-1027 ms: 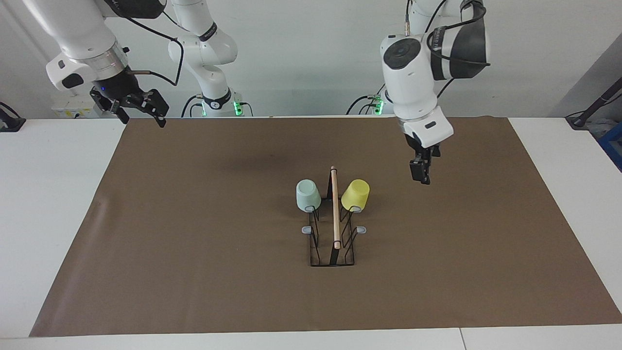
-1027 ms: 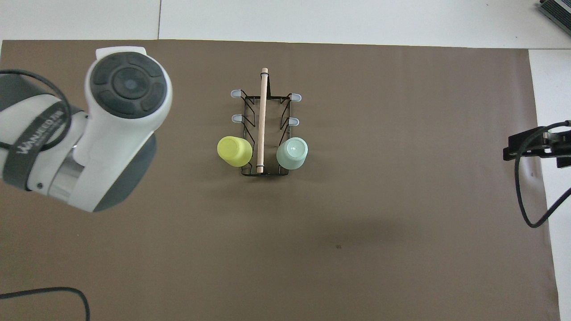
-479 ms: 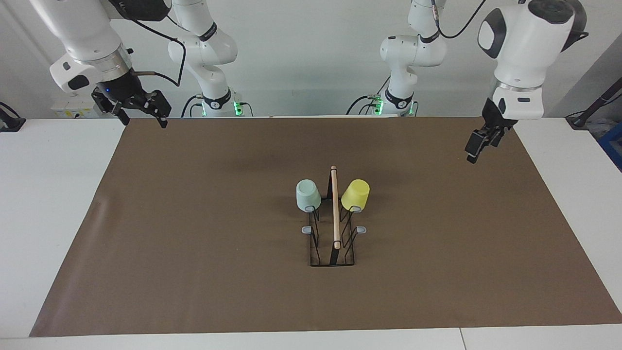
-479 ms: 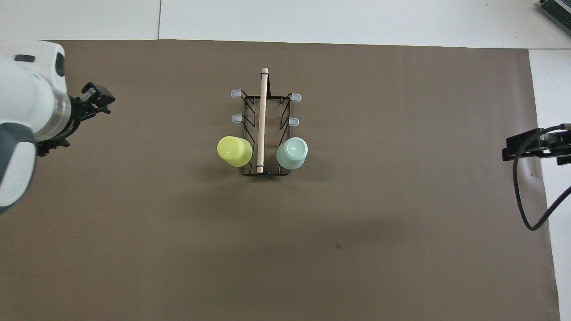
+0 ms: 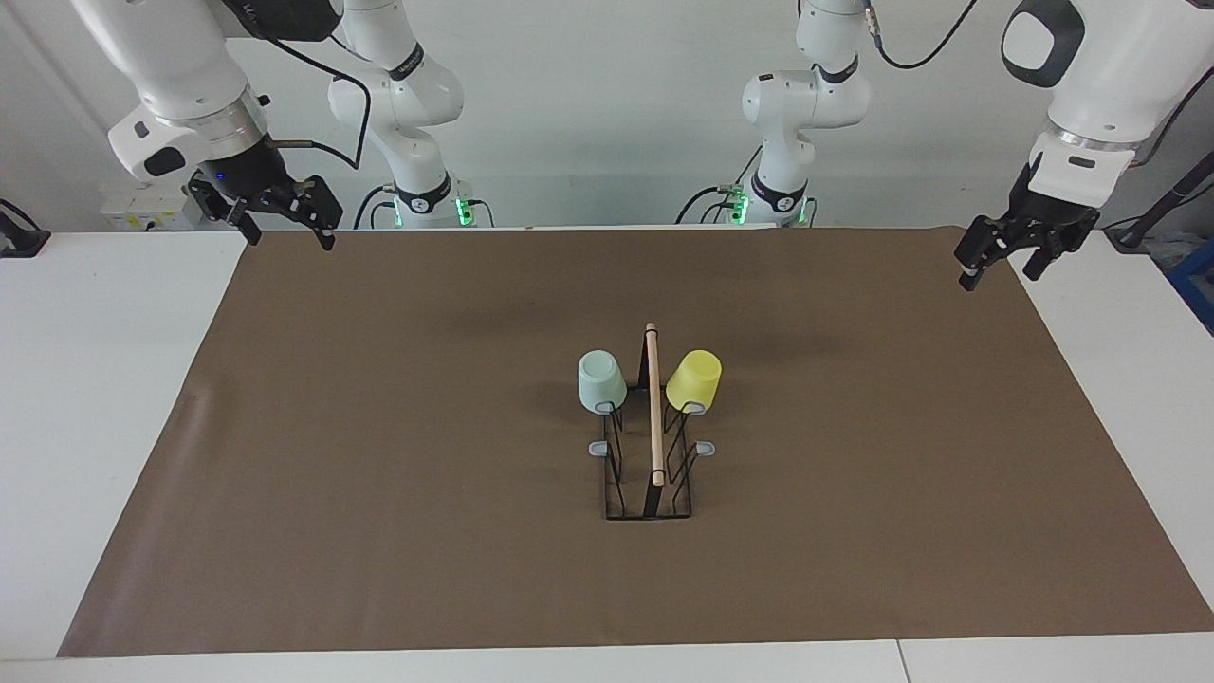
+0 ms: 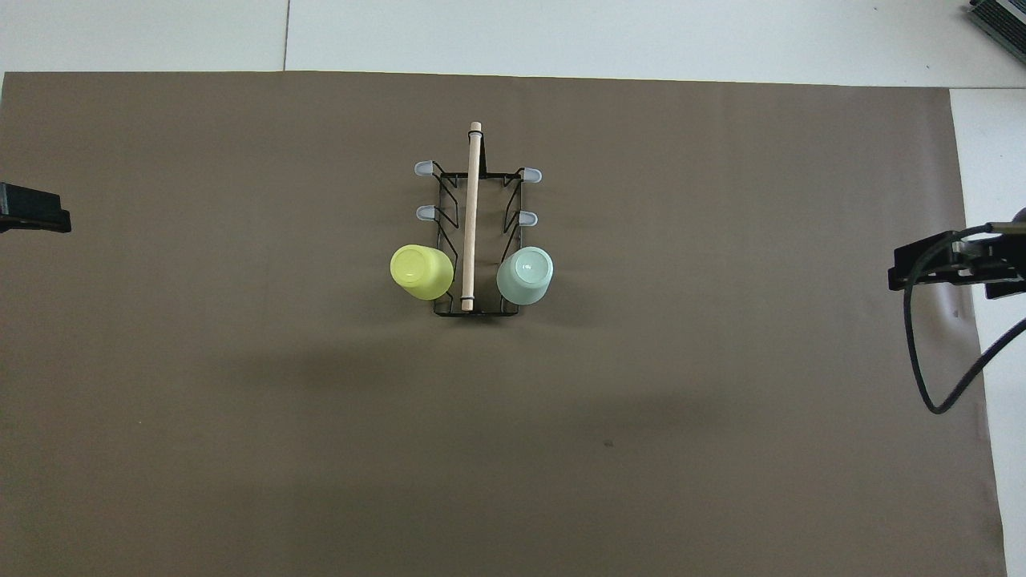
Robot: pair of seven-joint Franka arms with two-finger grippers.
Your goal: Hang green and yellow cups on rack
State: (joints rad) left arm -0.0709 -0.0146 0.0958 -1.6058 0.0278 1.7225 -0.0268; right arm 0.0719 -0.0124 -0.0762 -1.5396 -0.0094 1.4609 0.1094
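Observation:
The black wire rack (image 5: 654,474) with its wooden rod handle (image 6: 471,216) stands in the middle of the brown mat. The pale green cup (image 5: 601,381) hangs upside down on the peg nearest the robots, on the side toward the right arm. The yellow cup (image 5: 694,381) hangs the same way on the matching peg toward the left arm. In the overhead view the yellow cup (image 6: 421,272) and green cup (image 6: 525,275) flank the rod. My left gripper (image 5: 996,277) hovers open and empty over the mat's side edge at its own end. My right gripper (image 5: 289,237) waits open over the side edge at its end.
The brown mat (image 5: 379,474) covers most of the white table (image 5: 95,398). Several grey-tipped pegs (image 6: 423,212) on the rack carry nothing. A black cable (image 6: 922,377) loops down from the right arm over the mat's edge.
My left arm has swung away from beside the yellow cup, up and out to the mat's side edge at its own end. The right gripper has barely shifted. Cups and rack have not moved.

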